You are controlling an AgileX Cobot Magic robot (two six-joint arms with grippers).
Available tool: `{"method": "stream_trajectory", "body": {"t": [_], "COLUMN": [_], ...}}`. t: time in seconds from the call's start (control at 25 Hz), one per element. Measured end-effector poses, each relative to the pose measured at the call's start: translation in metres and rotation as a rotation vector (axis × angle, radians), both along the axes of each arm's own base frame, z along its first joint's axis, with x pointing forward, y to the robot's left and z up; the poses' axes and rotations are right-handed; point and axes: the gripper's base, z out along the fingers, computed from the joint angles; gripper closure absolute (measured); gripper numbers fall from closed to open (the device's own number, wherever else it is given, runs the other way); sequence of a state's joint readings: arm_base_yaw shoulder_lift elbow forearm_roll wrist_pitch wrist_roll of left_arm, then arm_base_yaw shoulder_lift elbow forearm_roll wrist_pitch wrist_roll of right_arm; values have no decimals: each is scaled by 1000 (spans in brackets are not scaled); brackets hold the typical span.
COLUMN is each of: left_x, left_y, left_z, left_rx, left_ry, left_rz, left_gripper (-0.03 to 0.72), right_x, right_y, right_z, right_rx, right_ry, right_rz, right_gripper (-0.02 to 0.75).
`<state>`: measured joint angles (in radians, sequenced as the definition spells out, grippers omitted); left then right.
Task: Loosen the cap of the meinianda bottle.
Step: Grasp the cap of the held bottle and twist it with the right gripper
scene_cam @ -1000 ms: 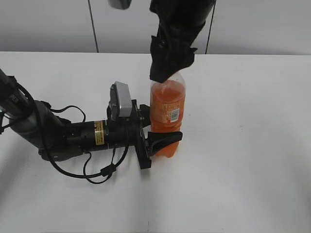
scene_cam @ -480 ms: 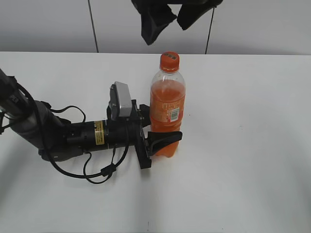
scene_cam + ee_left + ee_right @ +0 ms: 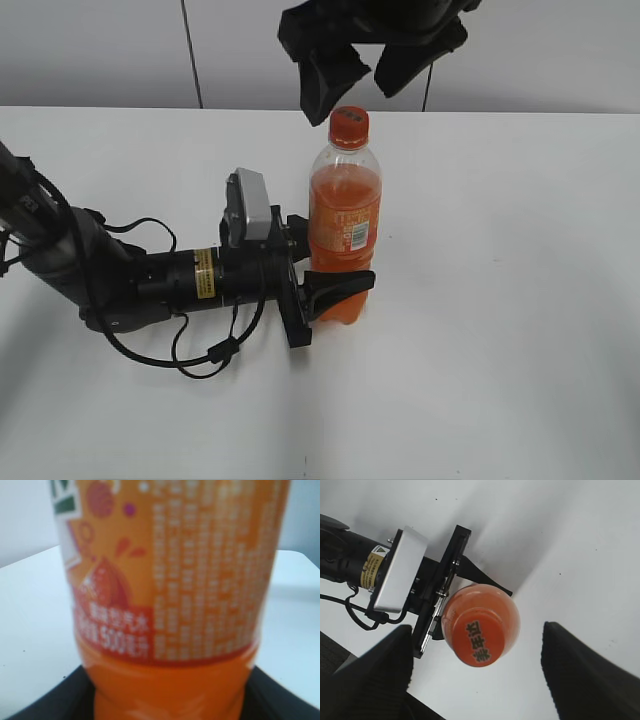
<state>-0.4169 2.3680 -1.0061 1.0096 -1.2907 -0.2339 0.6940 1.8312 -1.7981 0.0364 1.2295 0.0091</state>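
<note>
A: Where is the bottle (image 3: 345,235)?

B: It stands upright near the middle of the white table (image 3: 520,300). The left gripper (image 3: 335,290) squeezes its lower part from both sides and keeps it steady.

A: And the cap (image 3: 349,127)?

B: On top of the bottle, in plain sight. A second ago the right gripper (image 3: 362,75) was down over it and hid it. Then the gripper went up and let go. Now it has come down a little again.

A: Is it holding the cap?

B: No. Its two fingers (image 3: 375,672) are spread wide, one on each side of the cap and a bit above it. They do not touch it.

A: So is the cap loose now?

B: I can't tell. It sits flat on the neck and looks the same as before. I think the gripper let go to get a new hold for another twist.

A: What could go wrong?

B: It has to come straight down over the cap before it closes, or it may slip.
</note>
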Motion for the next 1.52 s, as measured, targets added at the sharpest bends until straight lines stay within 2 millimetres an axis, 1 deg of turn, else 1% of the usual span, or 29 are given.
{"method": "stream_trajectory", "body": {"t": [0.36,0.68,0.88,1.12,1.2,1.32,1.52], "left_x": [0,0,0,0,0,0,0], "left_y": [0,0,0,0,0,0,0], "left_z": [0,0,0,0,0,0,0], "left_rx": [0,-1,-1,-1,-1,-1,-1], "left_ry": [1,1,1,1,1,1,1], "left_rz": [1,2,2,2,2,2,2], "left_gripper": [288,288,288,288,288,288,288], "right_x": [0,5,4,4,4,4,4], "right_y": [0,5,4,4,4,4,4], "right_z": [0,-14,-22,-24,-24,-24,-24], "right_rx": [4,-18,-36,-41,-41,-41,-41], "right_ry": [3,31,53,55,55,55,55], "right_rz": [-1,-1,1,9,9,9,9], "right_gripper": [143,144,144,153,178,251,414]}}
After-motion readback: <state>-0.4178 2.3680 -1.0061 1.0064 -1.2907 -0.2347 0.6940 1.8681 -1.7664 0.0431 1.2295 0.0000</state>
